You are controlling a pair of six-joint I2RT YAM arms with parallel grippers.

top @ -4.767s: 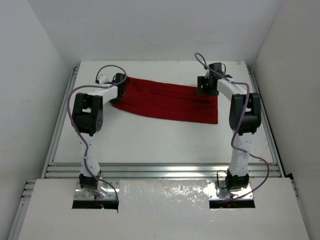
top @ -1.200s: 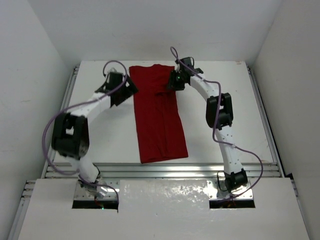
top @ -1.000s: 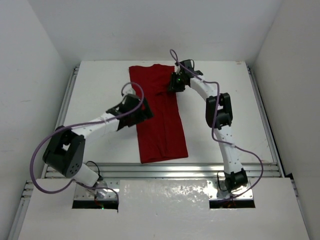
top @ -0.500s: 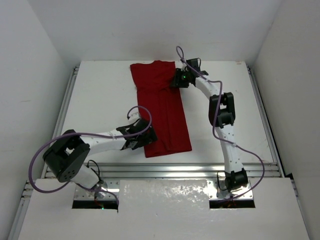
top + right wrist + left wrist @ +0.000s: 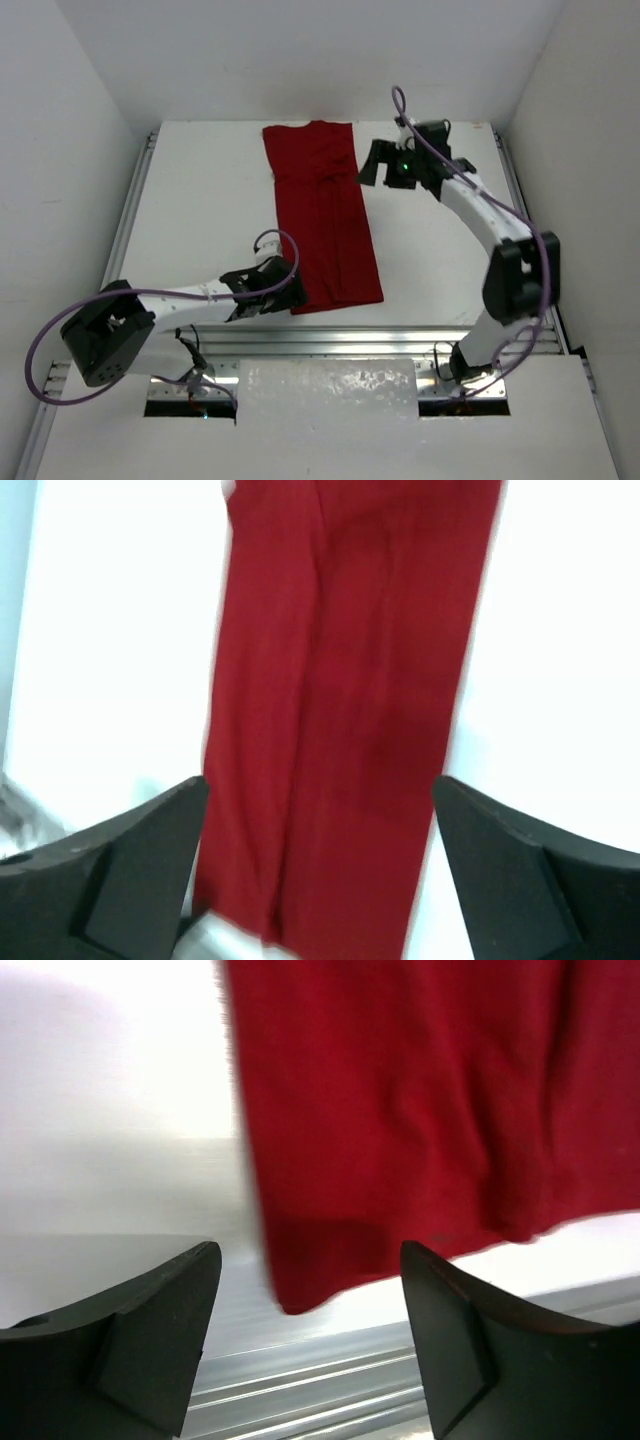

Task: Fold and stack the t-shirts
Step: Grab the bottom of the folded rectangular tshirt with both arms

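The dark red t-shirt (image 5: pixel 325 215) lies flat on the white table as a long narrow strip, running from the back edge toward the front. My left gripper (image 5: pixel 291 294) sits low at the strip's near-left corner, jaws open; in the left wrist view that corner of the t-shirt (image 5: pixel 400 1110) lies just ahead between the two black fingers (image 5: pixel 150 1330), which are not closed on it. My right gripper (image 5: pixel 369 167) hovers just right of the strip's far end, open and empty. In the right wrist view the t-shirt (image 5: pixel 350 680) stretches away below my right gripper (image 5: pixel 320 785).
Aluminium rails (image 5: pixel 330 340) run along the near edge of the table, just in front of the shirt's near end, and show in the left wrist view as rails (image 5: pixel 300 1400). White walls close in the table on the left, right and back.
The left arm swept from the shirt's far-left edge down to its near-left corner. The right gripper opened, let go of the shirt's far end and drew back to the right.
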